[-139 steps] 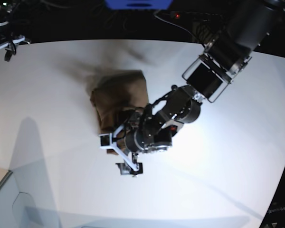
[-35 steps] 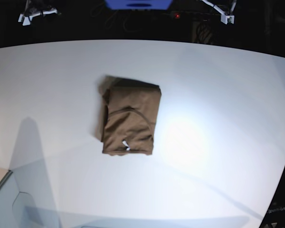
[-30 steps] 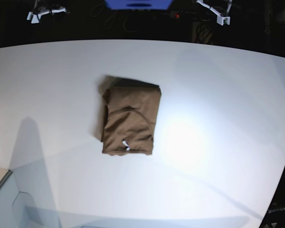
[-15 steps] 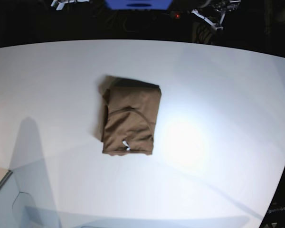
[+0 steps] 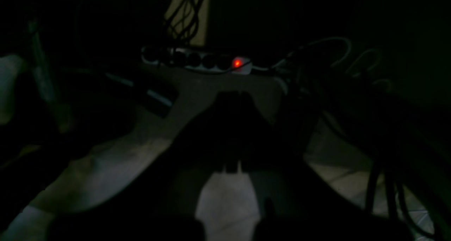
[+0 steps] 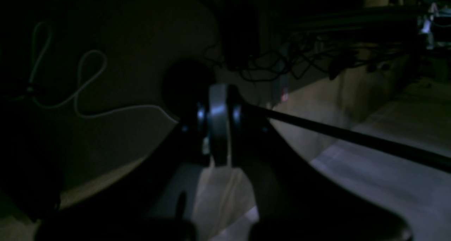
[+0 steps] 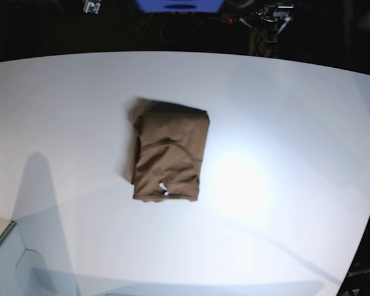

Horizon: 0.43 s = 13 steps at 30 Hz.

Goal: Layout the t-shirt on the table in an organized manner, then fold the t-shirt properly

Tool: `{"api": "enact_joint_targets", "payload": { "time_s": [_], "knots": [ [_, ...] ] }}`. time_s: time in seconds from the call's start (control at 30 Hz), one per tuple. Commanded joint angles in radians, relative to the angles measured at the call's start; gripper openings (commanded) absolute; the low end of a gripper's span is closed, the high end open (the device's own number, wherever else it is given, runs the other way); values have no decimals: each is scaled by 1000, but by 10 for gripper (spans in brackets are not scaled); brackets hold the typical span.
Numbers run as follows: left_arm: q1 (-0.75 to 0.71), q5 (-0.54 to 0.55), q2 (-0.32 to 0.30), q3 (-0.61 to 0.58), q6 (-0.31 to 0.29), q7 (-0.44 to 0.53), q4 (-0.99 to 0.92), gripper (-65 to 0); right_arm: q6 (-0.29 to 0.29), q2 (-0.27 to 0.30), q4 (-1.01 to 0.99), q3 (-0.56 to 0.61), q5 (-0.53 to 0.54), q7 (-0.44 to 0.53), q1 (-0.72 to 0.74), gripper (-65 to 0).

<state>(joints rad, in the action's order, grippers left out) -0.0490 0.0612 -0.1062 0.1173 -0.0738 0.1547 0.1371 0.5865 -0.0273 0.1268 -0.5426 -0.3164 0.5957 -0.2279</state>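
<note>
T-shirt lies folded into a compact brown packet a little left of the middle of the table, flat on the white top, with a small white tag showing near its lower edge. Nothing rests on it or touches it, and nothing stands between it and the base camera. A bright glare patch sits on the tabletop just to its right.

Beyond the far edge of the table the background is dark. A blue object shows at the top centre, and a power strip with a red light lies among cables in the left wrist view. No writing or brand can be read anywhere; the tag is too small to make out.

The left gripper has its fingers pressed together, holding nothing, seen as a dark shape. The right gripper is likewise pressed together and empty, in front of a loose white cable.

Compared with half a second earlier, the shirt has not shifted, while both arms have stayed about as far back: only small parts of them remain at the top edge of the base view.
</note>
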Motion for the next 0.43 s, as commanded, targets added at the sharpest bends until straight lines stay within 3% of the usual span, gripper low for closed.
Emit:
{"api": "enact_joint_targets", "payload": {
  "time_s": [0.0,0.2,0.4],
  "knots": [
    [1,2,-10,-3,10,6,2,-649,23,-20,-2,0,3,11,-11,-650],
    [-1,2,-10,-5,9,6,2,-649,22,-75,1,2,1,16,-5,-650],
    [-1,-1,-10,-6,9,6,3,-649,22,-81,1,3,0,14,8,-650]
  ]
}}
